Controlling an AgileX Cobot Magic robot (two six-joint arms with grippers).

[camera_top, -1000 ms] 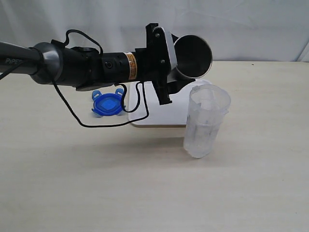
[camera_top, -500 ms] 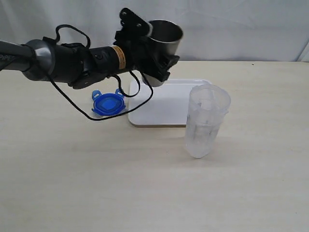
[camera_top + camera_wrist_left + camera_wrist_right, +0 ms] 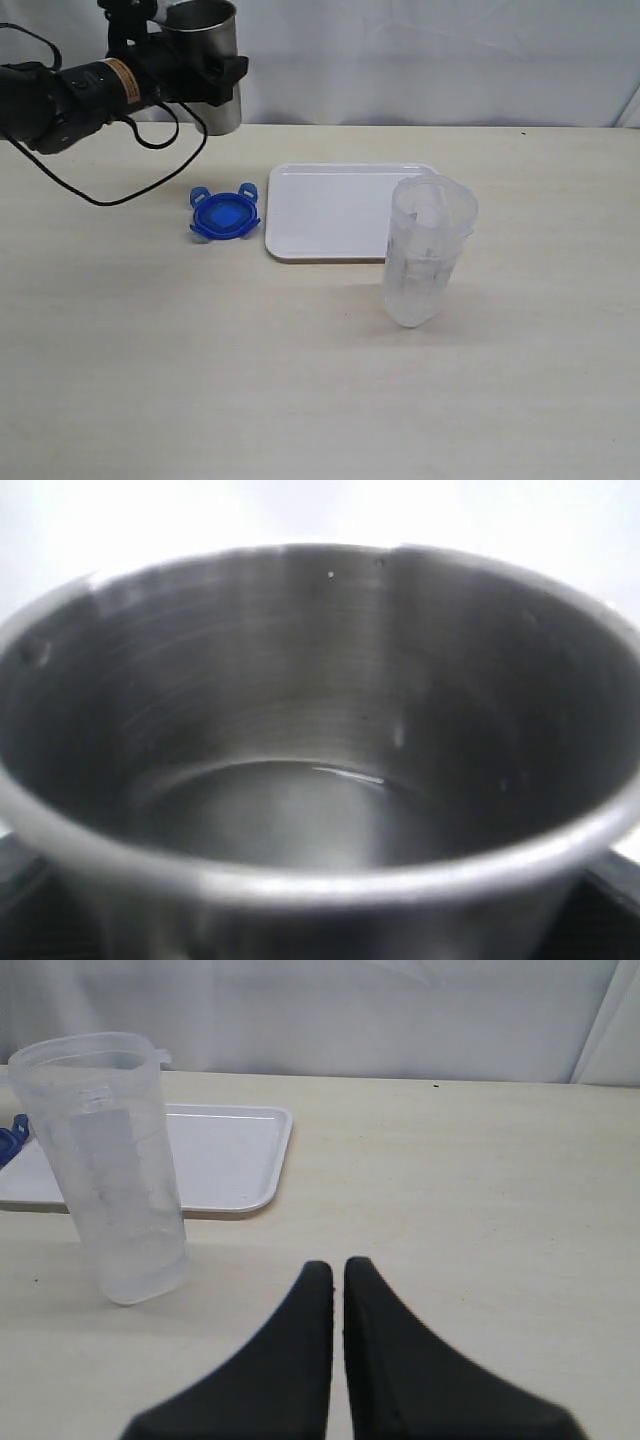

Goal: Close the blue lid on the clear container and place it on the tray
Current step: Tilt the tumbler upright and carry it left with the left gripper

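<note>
- Left gripper (image 3: pixel 200 78), clamped on the steel cup (image 3: pixel 222 112), has swung away from above the tray (image 3: pixel 320 215) to the far left rear of the table (image 3: pixel 300 400). The cup is now upright and held off the surface; the left wrist view shows only its bare inside.
- Nearest: right gripper (image 3: pixel 338 1282) is held well above the table, jaws pressed together on nothing, facing the container.
- Clear container (image 3: pixel 428 250) stands upright and open-topped on the table at the tray's near right corner. Cannot tell whether it touches the rim.
- Tray has nothing on it.
- Blue lid (image 3: pixel 225 216) lies flat on the table just left of the tray, flaps spread, well apart from the container.
- Judgement: with the cup out of the way, lid and container are both reachable. Lidding has not begun. The left gripper likely has to set the cup down before it can take the lid.
</note>
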